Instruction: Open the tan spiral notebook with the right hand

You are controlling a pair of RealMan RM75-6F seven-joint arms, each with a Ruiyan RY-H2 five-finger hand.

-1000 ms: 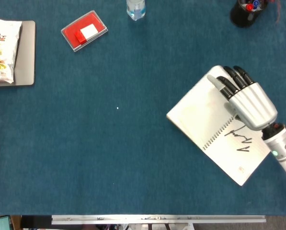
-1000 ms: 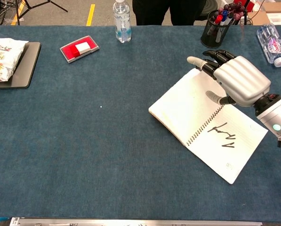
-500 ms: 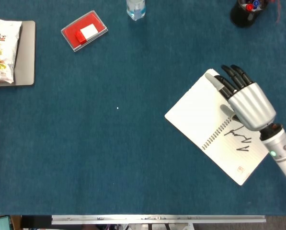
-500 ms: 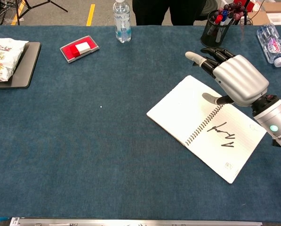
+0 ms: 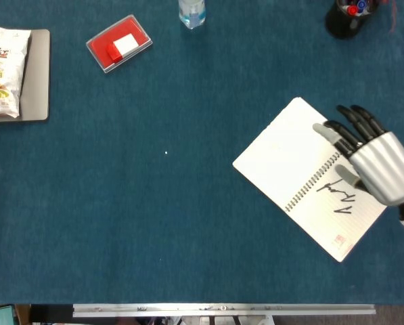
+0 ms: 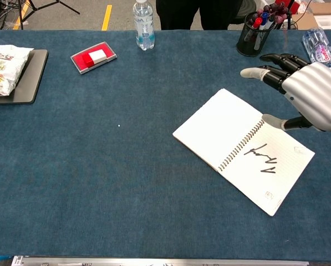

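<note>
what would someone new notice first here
The open notebook lies flat at the table's right, with a black scribble on its right page. The silver right hand hangs just above its far right edge, fingers spread. Far left, a snack bag sits on a dark tray.

One notebook (image 6: 244, 149), lying open. One hand (image 6: 308, 93), hovering with fingers apart. Two bottles showing in the chest view: one (image 6: 143, 17) standing at the far edge, one (image 6: 319, 45) lying at the far right. One pen cup (image 6: 250, 36), holding several pens, too small for counting. One red box (image 6: 93, 56). One snack bag (image 6: 3, 68), resting on one tray (image 6: 34, 76).
</note>
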